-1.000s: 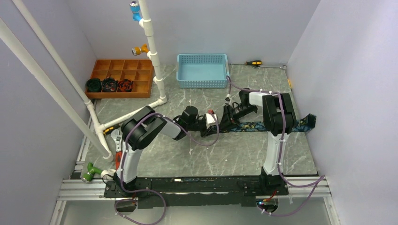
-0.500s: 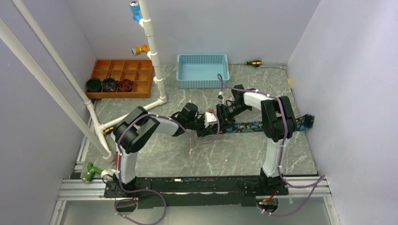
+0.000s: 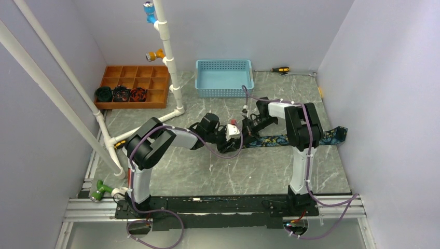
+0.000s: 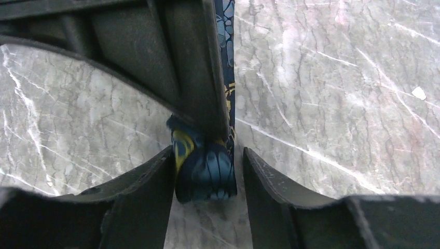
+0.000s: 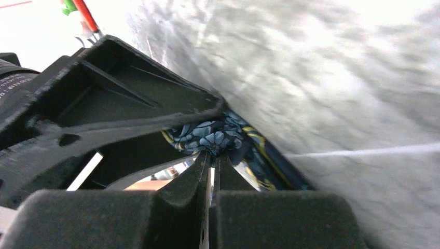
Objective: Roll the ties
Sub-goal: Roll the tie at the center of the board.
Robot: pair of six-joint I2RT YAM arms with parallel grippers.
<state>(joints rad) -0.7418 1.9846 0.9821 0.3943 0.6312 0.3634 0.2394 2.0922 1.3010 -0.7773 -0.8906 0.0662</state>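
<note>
One dark navy paisley tie (image 3: 283,140) lies flat on the marble table, running right to its wider end near the right edge. Its left end is wound into a small roll (image 4: 205,174). My left gripper (image 3: 231,136) is open, and its jaws (image 4: 207,152) stand on either side of the roll; one finger touches it and the other stands a little off. My right gripper (image 3: 249,128) comes in from the far side. Its jaws are shut (image 5: 210,155) and pinch the tie fabric (image 5: 207,136) at the roll. Its dark finger (image 4: 192,62) covers the strip behind the roll.
A blue basket (image 3: 223,78) stands at the back centre. A wooden divided tray (image 3: 137,72) at the back left holds three dark rolls (image 3: 120,94). White pipes (image 3: 168,57) cross the left side. A screwdriver (image 3: 280,69) lies at the back right.
My right gripper has moved slightly beside the left gripper. The left arm has shifted slightly. In the last half second the right gripper has shut on the tie.
</note>
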